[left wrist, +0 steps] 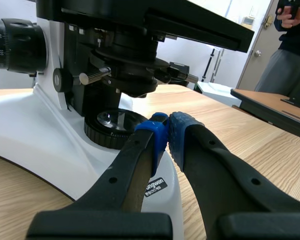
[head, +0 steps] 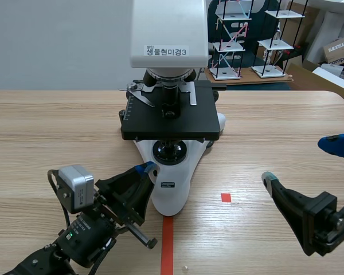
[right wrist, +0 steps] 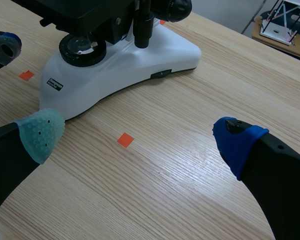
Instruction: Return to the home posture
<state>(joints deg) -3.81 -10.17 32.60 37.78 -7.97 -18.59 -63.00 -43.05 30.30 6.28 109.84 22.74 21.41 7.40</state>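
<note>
Fingers of left gripper [left wrist: 167,133] clenched together, right gripper [right wrist: 139,137] spread; wooden table [head: 46,126] bears microscope [head: 171,121]; racks [head: 228,73] behind.

Microscope [head: 171,114] head cut off above, base label [left wrist: 155,186] half hidden behind left pincer [left wrist: 169,127], person [left wrist: 287,65] cropped at edge.

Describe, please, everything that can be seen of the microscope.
The microscope stands upright on the wooden table, at its middle. It has a white, plastic-looking head with a printed label, a black flat stage, black side knobs and a white curved base with a round light lens. The shut left claw hovers at the base's front; whether it touches cannot be told.
</note>
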